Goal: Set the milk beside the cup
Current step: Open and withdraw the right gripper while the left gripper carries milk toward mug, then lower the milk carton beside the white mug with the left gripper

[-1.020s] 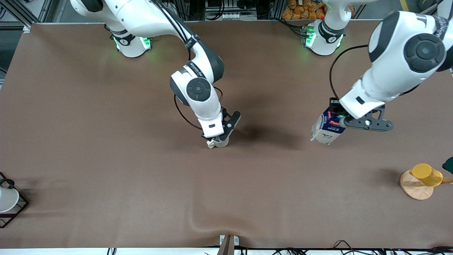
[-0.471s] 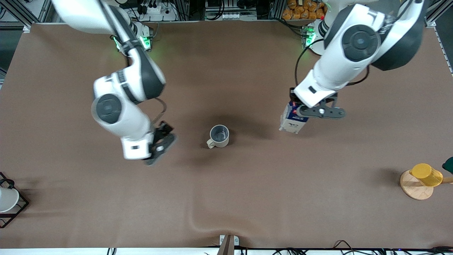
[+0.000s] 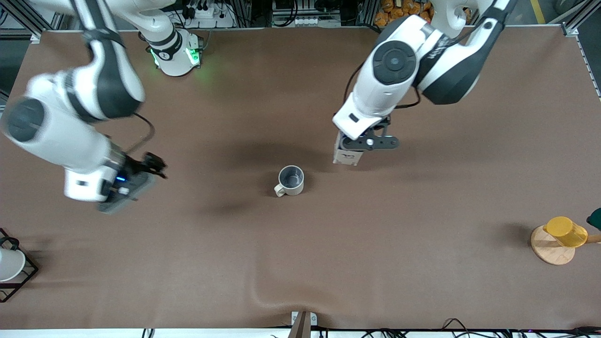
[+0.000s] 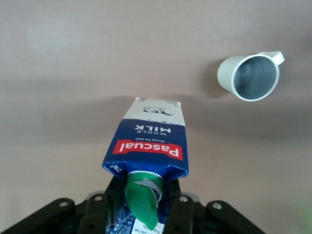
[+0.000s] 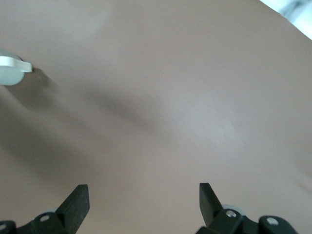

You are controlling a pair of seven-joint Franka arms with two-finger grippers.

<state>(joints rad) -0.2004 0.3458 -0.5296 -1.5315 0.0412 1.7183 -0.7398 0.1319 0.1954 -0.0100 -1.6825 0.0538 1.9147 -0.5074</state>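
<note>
The cup (image 3: pixel 291 180) is a pale beige-grey mug with a grey inside, standing upright mid-table. It also shows in the left wrist view (image 4: pixel 251 77). My left gripper (image 3: pixel 364 142) is shut on the gabled top of the milk (image 3: pixel 347 157), a dark-blue carton with a red band and white lower sides, held tilted over the table beside the cup. In the left wrist view the milk (image 4: pixel 148 141) hangs from the gripper (image 4: pixel 144 207), green cap toward the camera. My right gripper (image 3: pixel 152 166) is open and empty above the table toward the right arm's end, and shows in its wrist view (image 5: pixel 142 200).
A yellow cup (image 3: pixel 566 231) lies on a round wooden stand (image 3: pixel 551 251) at the left arm's end. A white cup (image 3: pixel 8 264) sits in a black wire rack (image 3: pixel 21 277) at the right arm's end. A pale object (image 5: pixel 10 63) shows at the right wrist view's edge.
My right gripper has let go of the cup and swung away toward the right arm's end. My left gripper has carried the milk closer to the cup.
</note>
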